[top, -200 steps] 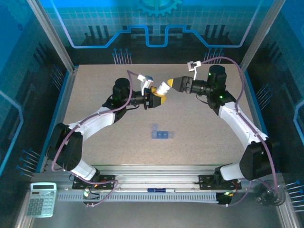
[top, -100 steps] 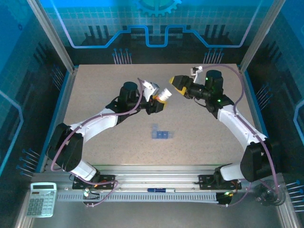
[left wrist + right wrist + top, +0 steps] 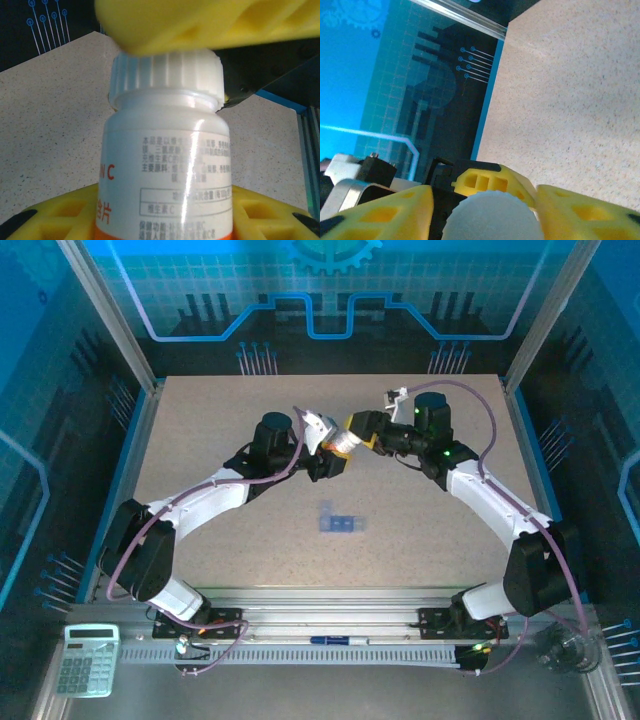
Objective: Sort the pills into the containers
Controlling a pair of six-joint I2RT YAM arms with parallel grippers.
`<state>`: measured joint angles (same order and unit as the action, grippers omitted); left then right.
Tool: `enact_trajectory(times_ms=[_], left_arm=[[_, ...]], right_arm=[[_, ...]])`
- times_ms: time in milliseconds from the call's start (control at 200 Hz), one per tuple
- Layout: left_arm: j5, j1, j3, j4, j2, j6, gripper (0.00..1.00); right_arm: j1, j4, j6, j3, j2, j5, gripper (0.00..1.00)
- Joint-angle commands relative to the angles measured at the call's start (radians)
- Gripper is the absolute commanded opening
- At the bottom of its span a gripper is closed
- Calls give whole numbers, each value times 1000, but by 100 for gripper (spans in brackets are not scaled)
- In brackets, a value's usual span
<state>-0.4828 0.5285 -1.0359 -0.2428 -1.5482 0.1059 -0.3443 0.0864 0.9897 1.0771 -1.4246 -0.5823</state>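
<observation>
The bottle (image 3: pixel 343 440) hangs in the air above the middle of the worktop (image 3: pixel 200 420), tipped on its side, and serves here as the landmark. It is white with an orange band low on its label and a ribbed white cap (image 3: pixel 167 77).

The left gripper (image 3: pixel 326 454) comes in from the bottle's left and grasps its body. In the left wrist view its yellow fingers (image 3: pixel 65 215) sit against the lower part of the bottle on both sides.

The right gripper (image 3: pixel 357 430) meets the bottle from its right, at the cap end. In the right wrist view the cap's round top lies between the two yellow fingers (image 3: pixel 580 210), and in the left wrist view one of them lies across the top edge of the cap. Whether these jaws are clenched on the cap or only flank it, I cannot tell.

The pill box (image 3: pixel 338 522), translucent blue, lies flat on the worktop on the bottle's near side, towards the arm bases, well apart from it and from both grippers.
</observation>
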Motion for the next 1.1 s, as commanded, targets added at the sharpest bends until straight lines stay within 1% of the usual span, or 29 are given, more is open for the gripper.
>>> enact_trajectory(times_ms=[0, 95, 190, 305, 410, 490, 550, 600, 655, 735, 861, 926, 991, 1061, 1096], left_arm=[[6, 9, -27, -6, 16, 15, 0], [1, 10, -29, -6, 14, 8, 0], [-9, 9, -30, -7, 11, 1, 0], [-48, 8, -41, 2, 10, -16, 0], [-139, 6, -50, 5, 10, -38, 0], [-198, 4, -55, -3, 10, -72, 0], [-226, 5, -52, -19, 10, -98, 0], [-239, 5, -46, -35, 10, -112, 0], [-251, 4, -41, -50, 8, -120, 0], [-268, 5, -48, -47, 3, -125, 0], [-283, 5, -55, -53, -7, -138, 0], [-282, 5, -58, -53, -12, -140, 0], [-274, 5, -57, -51, -11, -140, 0], [-259, 4, -49, -58, -4, -137, 0], [-245, 1, -41, -64, 1, -136, 0]], right_arm=[[-13, 3, -11, 0, -2, -15, 46], [-15, 0, -26, 3, -5, -31, 38], [-13, -28, -69, 15, -5, -35, 35], [2, -86, -196, 51, -7, -37, 33], [32, -99, -342, 77, 2, -68, 33], [62, -107, -459, 91, 7, -120, 33], [91, -85, -540, 87, 11, -194, 34], [116, -61, -572, 77, 14, -254, 34], [147, -15, -568, 63, 15, -327, 35], [179, 81, -508, 42, 10, -403, 35], [186, 155, -442, 34, -3, -445, 35], [189, 168, -423, 23, 1, -429, 35], [198, 164, -406, 2, 8, -384, 35], [221, 112, -387, -16, 18, -301, 35], [231, 72, -384, -25, 25, -245, 36]])
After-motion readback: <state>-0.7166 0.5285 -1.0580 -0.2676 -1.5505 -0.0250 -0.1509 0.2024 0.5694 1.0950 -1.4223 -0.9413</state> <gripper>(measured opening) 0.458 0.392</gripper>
